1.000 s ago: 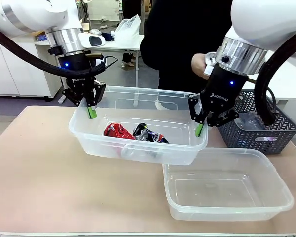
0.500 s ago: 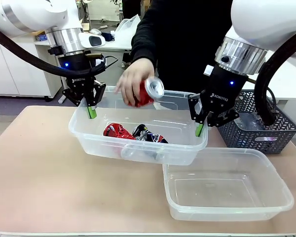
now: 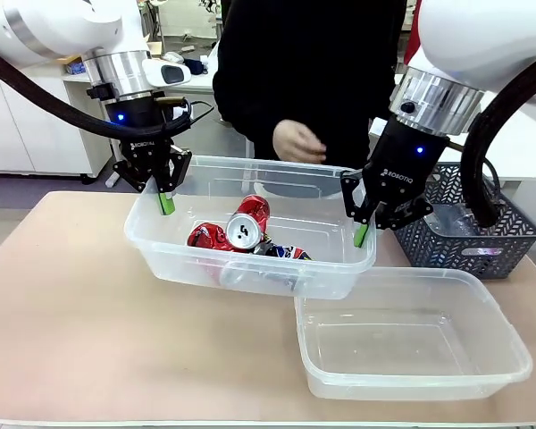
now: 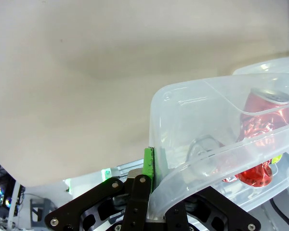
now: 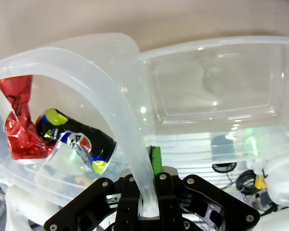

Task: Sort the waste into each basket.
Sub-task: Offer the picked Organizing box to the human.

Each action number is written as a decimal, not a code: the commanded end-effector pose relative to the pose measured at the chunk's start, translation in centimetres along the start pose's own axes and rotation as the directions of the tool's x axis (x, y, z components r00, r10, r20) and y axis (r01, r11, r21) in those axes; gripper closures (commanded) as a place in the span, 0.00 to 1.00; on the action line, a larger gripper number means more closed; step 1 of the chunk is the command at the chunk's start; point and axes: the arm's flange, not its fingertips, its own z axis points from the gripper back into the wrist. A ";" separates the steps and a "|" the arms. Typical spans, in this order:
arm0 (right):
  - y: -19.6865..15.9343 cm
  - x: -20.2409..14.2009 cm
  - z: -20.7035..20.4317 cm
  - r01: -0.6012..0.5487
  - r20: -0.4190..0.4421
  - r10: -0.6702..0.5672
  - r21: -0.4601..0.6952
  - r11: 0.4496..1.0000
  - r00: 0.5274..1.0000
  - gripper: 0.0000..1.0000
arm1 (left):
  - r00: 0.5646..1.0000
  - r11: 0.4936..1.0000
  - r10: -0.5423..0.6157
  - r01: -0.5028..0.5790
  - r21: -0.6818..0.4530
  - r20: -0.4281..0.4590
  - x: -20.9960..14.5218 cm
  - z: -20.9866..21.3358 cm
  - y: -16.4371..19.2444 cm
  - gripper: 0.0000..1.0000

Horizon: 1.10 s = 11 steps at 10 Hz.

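A clear tub point(image 3: 250, 268) hangs just above the table between both arms. My left gripper point(image 3: 165, 202) is shut on its left rim, and my right gripper point(image 3: 361, 234) is shut on its right rim. Inside lie a crushed red can point(image 3: 207, 237), a second red can point(image 3: 247, 223) with its top facing me, a dark-blue-and-yellow can point(image 3: 281, 249) and a clear bottle point(image 3: 250, 277). The left wrist view shows the tub wall point(image 4: 183, 144) pinched by my left gripper point(image 4: 151, 166), with a red can point(image 4: 262, 113) behind it. In the right wrist view my right gripper point(image 5: 147, 166) clamps the tub wall point(image 5: 111, 106).
A second clear tub point(image 3: 411, 335), with nothing in it, rests on the table at the front right. A dark grey lattice basket point(image 3: 469, 228) stands behind my right gripper. A person's hand point(image 3: 299, 143) hovers over the far rim of the held tub.
The person's hand brought a red can over the held tub and let it go. The can now lies inside and the hand has pulled back. Neither gripper has moved.
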 end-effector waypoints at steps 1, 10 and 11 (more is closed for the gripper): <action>-0.4 0.3 0.2 -0.004 -0.004 0.004 0.012 1.000 1.000 0.96 | 1.000 1.000 -0.007 0.007 -0.012 -0.006 -0.2 0.8 0.1 0.97; 0.3 2.1 0.8 -0.002 -0.005 0.002 -0.031 1.000 1.000 0.96 | 1.000 0.999 0.027 -0.027 0.027 0.010 1.6 0.8 -0.2 0.97; 0.7 4.9 2.4 -0.030 -0.040 0.029 -0.034 0.999 0.999 0.96 | 1.000 1.000 0.013 -0.014 0.021 0.019 3.7 2.0 -0.4 0.97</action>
